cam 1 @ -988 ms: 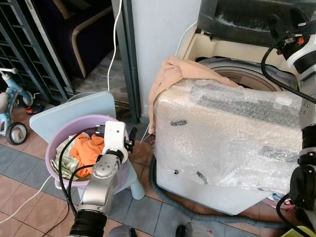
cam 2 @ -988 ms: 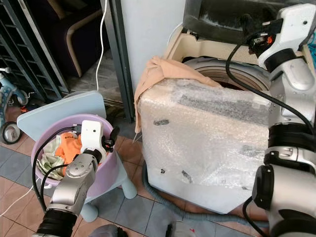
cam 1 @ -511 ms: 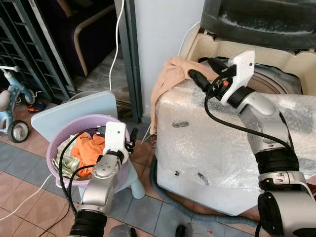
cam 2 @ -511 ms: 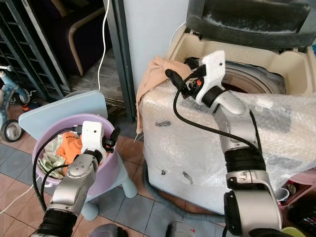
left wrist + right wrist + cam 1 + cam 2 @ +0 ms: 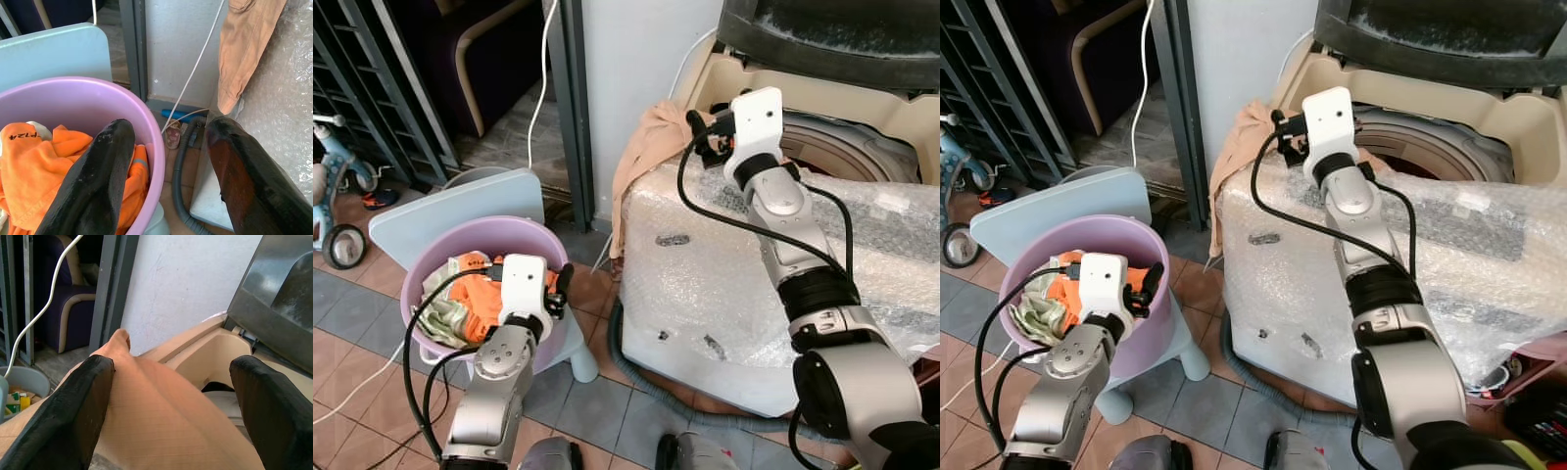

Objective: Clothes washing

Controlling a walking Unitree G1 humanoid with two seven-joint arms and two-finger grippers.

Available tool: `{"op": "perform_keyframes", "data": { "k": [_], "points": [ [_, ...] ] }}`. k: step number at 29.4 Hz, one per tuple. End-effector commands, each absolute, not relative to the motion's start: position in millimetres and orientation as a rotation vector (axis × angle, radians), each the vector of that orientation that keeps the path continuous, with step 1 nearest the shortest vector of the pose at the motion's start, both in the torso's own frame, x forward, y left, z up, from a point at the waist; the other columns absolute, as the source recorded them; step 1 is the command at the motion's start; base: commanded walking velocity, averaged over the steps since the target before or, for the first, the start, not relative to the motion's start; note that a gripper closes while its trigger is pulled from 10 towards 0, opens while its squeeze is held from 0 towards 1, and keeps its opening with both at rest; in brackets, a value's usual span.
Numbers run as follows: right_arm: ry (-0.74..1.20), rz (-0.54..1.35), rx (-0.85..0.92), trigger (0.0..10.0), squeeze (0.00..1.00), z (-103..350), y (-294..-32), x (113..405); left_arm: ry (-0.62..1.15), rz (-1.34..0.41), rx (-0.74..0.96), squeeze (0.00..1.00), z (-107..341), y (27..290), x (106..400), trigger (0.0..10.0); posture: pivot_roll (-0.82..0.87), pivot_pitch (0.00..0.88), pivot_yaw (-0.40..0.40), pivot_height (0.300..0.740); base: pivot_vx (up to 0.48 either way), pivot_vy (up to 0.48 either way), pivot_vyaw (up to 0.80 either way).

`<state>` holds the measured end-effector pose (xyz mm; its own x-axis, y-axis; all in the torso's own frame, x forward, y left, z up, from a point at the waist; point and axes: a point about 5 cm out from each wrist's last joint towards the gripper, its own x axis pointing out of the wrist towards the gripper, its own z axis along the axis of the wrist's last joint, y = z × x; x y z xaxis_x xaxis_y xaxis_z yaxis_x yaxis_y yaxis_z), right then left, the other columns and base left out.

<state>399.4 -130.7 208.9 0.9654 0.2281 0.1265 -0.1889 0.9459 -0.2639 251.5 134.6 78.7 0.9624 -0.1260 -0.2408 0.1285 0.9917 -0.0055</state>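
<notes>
Far left I see a child's tricycle (image 5: 337, 211) by the grille, not relevant. Next, purple basin (image 5: 431, 257) sitting on a pale blue chair (image 5: 450, 201), with orange garment (image 5: 475, 294) and a pale printed cloth (image 5: 445, 318) inside. My left hand (image 5: 553, 294) hovers at the basin's right rim, fingers spread wide, nothing between them; in the wrist view one finger is over the orange garment (image 5: 34, 161), the other outside the rim toward the washer.

Further right, tan garment (image 5: 646, 157) is draped over the left corner of the bubble-wrapped washing machine (image 5: 754, 264), part hanging down the side, part lying on top near the open tub (image 5: 847, 157). My right hand (image 5: 705, 137) is right over it at the top edge, fingers released and straddling the fold (image 5: 161, 416); contact unclear, no grip yet.

Handling guess: thin soft fabric, light, limp, will sag and drag when lifted. It could snag or slide on the wrap. Best to pinch the bunched ridge on top, not the hanging tail, then lift toward the tub.
</notes>
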Motion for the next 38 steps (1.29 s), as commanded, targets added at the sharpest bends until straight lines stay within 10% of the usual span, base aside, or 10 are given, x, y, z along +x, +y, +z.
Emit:
{"op": "perform_keyframes", "data": {
  "k": [1,9,24,34,35,36,37,38],
  "points": [
    [-0.060,0.252,-0.215,0.0,0.00,199,-127,403,0.241,-0.128,0.018,0.00,81,135,250,10.0,0.05,0.149,-0.005,0.740,0.000,0.000,0.00],
    [0.035,0.246,-0.168,0.0,0.00,191,-131,408,0.251,-0.128,0.020,0.00,82,135,251,10.0,0.05,0.146,-0.006,0.740,0.000,0.000,0.00],
    [0.119,-0.172,0.068,0.0,0.00,192,-215,408,0.256,-0.127,0.025,0.00,82,133,258,10.0,0.04,0.121,-0.009,0.740,0.000,0.000,0.00],
    [-0.100,-0.247,0.265,0.0,0.00,229,-246,407,0.248,-0.121,0.029,0.00,82,133,263,10.0,0.03,0.102,-0.008,0.740,0.000,0.000,0.00],
    [-0.134,-0.203,0.260,2.8,0.00,233,-241,408,0.247,-0.122,0.030,0.00,82,133,263,10.0,0.03,0.100,-0.008,0.740,0.000,0.000,0.00],
    [-0.172,-0.180,0.238,8.0,0.20,238,-237,408,0.247,-0.123,0.031,0.00,81,132,264,10.0,0.03,0.100,-0.007,0.740,0.000,0.000,0.00],
    [-0.194,-0.170,0.220,8.0,0.20,241,-236,408,0.246,-0.124,0.032,0.00,81,132,264,10.0,0.02,0.099,-0.006,0.740,0.000,0.000,0.00],
    [-0.206,-0.170,0.207,10.0,1.00,242,-235,408,0.246,-0.125,0.032,0.00,81,132,264,10.0,0.02,0.099,-0.006,0.740,0.000,0.000,0.00]
  ]
}}
